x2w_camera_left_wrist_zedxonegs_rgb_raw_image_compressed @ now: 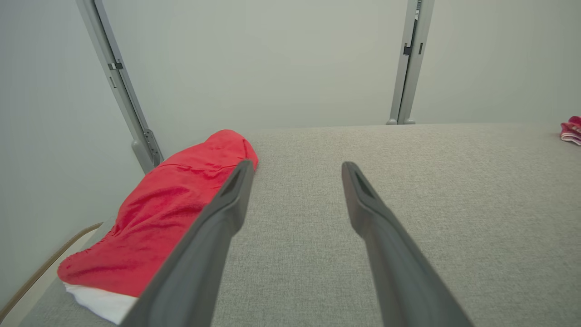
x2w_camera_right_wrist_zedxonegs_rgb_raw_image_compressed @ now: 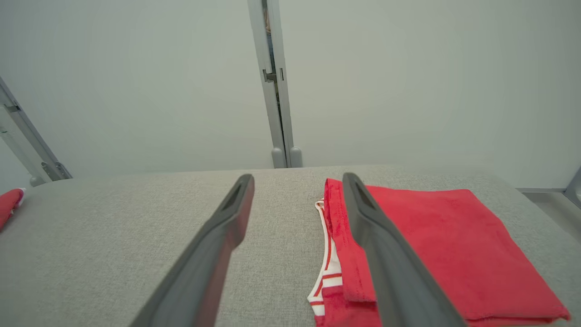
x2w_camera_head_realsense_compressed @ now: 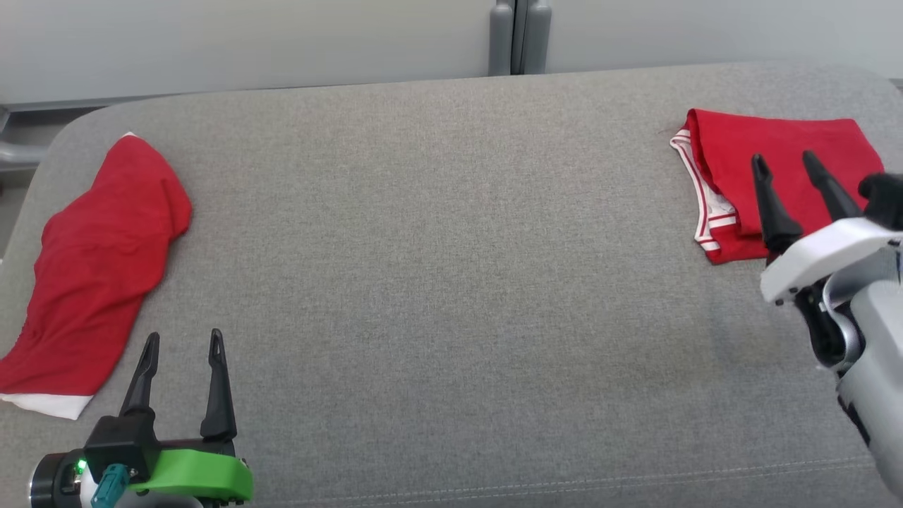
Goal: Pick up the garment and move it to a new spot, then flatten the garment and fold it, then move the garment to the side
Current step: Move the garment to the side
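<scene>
A loose red garment (x2w_camera_head_realsense_compressed: 99, 261) with a white hem lies rumpled at the left end of the grey cushion (x2w_camera_head_realsense_compressed: 451, 282). In the left wrist view this garment (x2w_camera_left_wrist_zedxonegs_rgb_raw_image_compressed: 168, 218) sits just left of my left gripper (x2w_camera_left_wrist_zedxonegs_rgb_raw_image_compressed: 296, 164). My left gripper (x2w_camera_head_realsense_compressed: 183, 337) stands open near the front left, empty, a little right of the cloth. A second red garment (x2w_camera_head_realsense_compressed: 734, 148) with white-and-red striped trim lies folded flat at the far right. My right gripper (x2w_camera_head_realsense_compressed: 783, 159) is open and empty over its near left part. In the right wrist view the folded garment (x2w_camera_right_wrist_zedxonegs_rgb_raw_image_compressed: 445, 236) lies to the right, partly behind my right finger.
The cushion's back edge meets a pale wall with a grey upright post (x2w_camera_head_realsense_compressed: 518, 35). A wide stretch of bare grey fabric separates the two garments. The cushion's rounded left edge (x2w_camera_head_realsense_compressed: 42, 169) drops off beside the loose cloth.
</scene>
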You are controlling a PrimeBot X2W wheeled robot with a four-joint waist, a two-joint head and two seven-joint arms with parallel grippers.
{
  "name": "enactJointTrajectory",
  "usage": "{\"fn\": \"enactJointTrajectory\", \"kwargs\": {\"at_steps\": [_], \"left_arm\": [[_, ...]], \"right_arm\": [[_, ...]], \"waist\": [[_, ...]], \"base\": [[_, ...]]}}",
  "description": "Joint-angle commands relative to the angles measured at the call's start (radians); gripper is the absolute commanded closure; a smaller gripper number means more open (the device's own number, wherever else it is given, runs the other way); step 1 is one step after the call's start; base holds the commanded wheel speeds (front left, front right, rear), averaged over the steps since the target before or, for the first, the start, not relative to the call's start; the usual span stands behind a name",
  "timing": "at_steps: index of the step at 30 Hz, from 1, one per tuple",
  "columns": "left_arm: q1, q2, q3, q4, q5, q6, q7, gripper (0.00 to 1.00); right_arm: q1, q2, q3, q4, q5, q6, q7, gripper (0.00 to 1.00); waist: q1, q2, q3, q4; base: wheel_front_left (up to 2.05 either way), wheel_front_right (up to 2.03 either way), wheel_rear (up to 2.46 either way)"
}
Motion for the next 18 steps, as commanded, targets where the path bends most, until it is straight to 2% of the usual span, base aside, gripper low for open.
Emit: {"fn": "enactJointTrajectory", "kwargs": {"at_steps": [1,5,18], "left_arm": [[0.018,0.001,0.002,0.000,-0.002,-0.004,-0.002,0.00],[0.036,0.001,0.008,0.003,-0.006,-0.003,-0.002,0.00],[0.066,-0.001,0.023,0.010,-0.015,-0.001,-0.002,0.00]], "right_arm": [[0.070,0.030,-0.049,-0.039,-0.036,-0.001,-0.003,0.00],[0.181,0.089,-0.118,-0.104,-0.102,-0.001,-0.003,0.00],[0.381,0.211,-0.197,-0.240,-0.235,-0.001,-0.003,0.00]], "waist": [[0.0000,-0.0001,-0.034,-0.002],[0.0000,-0.0001,-0.061,-0.005],[0.0000,-0.0001,-0.107,-0.025]], "base": [[0.00,0.00,0.00],[0.00,0.00,0.00],[0.00,0.00,0.00]]}}
